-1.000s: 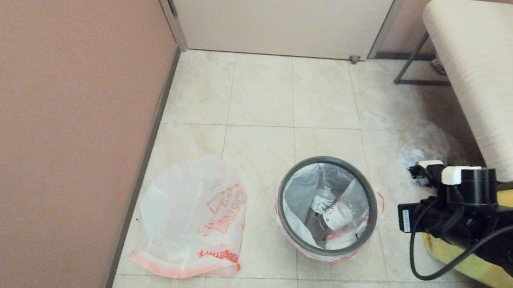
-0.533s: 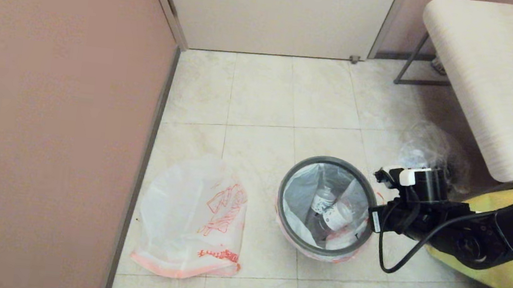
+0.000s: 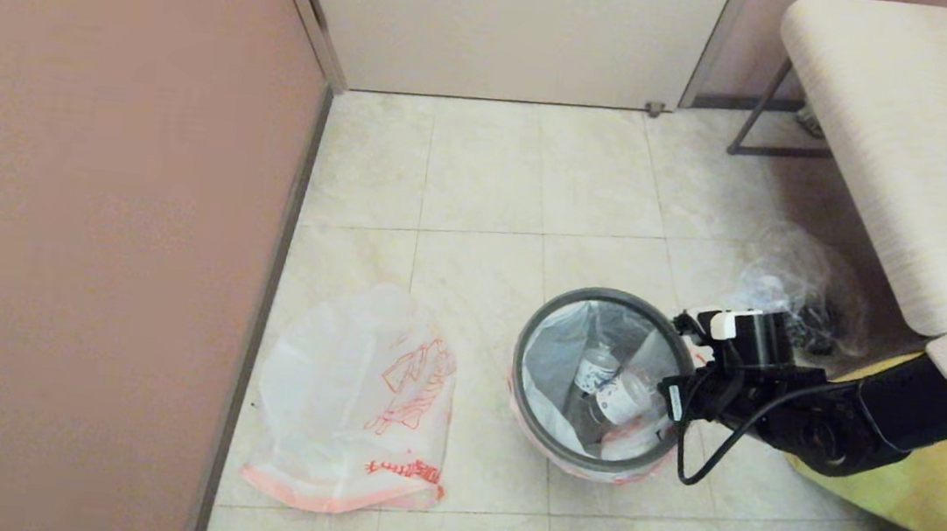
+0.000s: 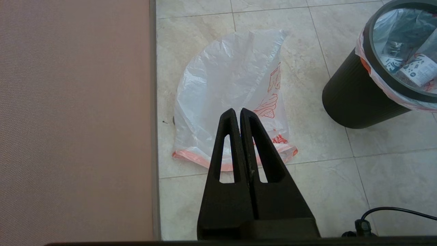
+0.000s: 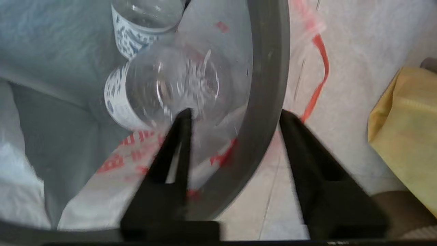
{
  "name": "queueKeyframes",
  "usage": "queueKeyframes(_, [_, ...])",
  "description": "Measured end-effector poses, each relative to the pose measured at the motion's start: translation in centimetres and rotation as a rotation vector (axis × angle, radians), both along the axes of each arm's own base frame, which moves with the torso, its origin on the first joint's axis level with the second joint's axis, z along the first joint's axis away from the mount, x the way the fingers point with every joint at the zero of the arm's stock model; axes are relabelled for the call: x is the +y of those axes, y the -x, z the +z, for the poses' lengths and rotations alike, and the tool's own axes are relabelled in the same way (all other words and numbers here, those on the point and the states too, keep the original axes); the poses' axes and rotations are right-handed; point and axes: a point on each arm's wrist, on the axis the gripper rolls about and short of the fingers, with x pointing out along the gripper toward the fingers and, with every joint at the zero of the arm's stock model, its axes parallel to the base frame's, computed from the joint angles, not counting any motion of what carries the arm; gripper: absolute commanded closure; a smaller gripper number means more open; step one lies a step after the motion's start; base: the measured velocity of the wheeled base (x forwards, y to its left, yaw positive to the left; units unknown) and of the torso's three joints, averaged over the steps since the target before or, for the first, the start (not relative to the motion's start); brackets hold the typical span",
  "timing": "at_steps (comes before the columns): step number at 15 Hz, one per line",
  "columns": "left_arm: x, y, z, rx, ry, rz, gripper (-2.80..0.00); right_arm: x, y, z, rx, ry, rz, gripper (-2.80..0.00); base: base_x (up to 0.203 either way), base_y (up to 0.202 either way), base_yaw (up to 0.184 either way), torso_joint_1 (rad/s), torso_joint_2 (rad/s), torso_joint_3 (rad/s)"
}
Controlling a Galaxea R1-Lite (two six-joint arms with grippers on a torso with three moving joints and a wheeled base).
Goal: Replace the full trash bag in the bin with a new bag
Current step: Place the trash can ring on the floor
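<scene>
On the tiled floor, head view, the bin [image 3: 604,385] stands with the full trash bag [image 3: 568,368] lining it, bottles inside; the new bag [image 3: 358,403] lies flat beside it, toward the pink wall. The right gripper [image 3: 681,368] hangs at the bin's rim, next to a yellow tote [image 3: 925,489]. From the left wrist, the left gripper [image 4: 238,114] hovers over the new bag, fingers pressed together, holding nothing. From the right wrist, the fingers stand wide, straddling the grey hoop [image 5: 268,85], one inside, one outside.

The right gripper [image 5: 235,114] stands spread astride the bin's dark grey hoop rim [image 5: 269,85]. Inside lies the translucent white, red-lettered trash bag [image 5: 68,85] with clear plastic bottles [image 5: 136,95]. A yellow tote [image 5: 406,130] sits beside.
</scene>
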Motion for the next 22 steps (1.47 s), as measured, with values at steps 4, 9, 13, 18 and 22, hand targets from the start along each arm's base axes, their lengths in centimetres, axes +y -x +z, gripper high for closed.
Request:
queueKeyframes(4, [0.0,0.0,0.0,0.0,0.0,-0.001,0.0,0.2,-0.4,0.2,-0.015,0.006,-0.012,0.0,0.0,0.0,0.0,0.0,0.0,0.0])
queueKeyframes(9, [0.0,0.0,0.0,0.0,0.0,-0.001,0.0,0.2,-0.1,0.8,-0.027,0.009,-0.02,0.0,0.0,0.0,0.0,0.0,0.0,0.0])
queueKeyframes(13, [0.0,0.0,0.0,0.0,0.0,0.0,0.0,0.9,0.6,3.0,-0.063,-0.006,0.0,0.0,0.0,0.0,0.0,0.0,0.0,0.0])
queueKeyframes(18, [0.0,0.0,0.0,0.0,-0.001,-0.001,0.0,2.3,3.2,6.7,-0.074,-0.037,0.032,0.0,0.0,0.0,0.0,0.0,0.0,0.0])
queueKeyframes(22, [0.0,0.0,0.0,0.0,0.0,-0.001,0.0,1.8,8.0,9.9,0.02,-0.037,-0.025,0.0,0.0,0.0,0.0,0.0,0.0,0.0])
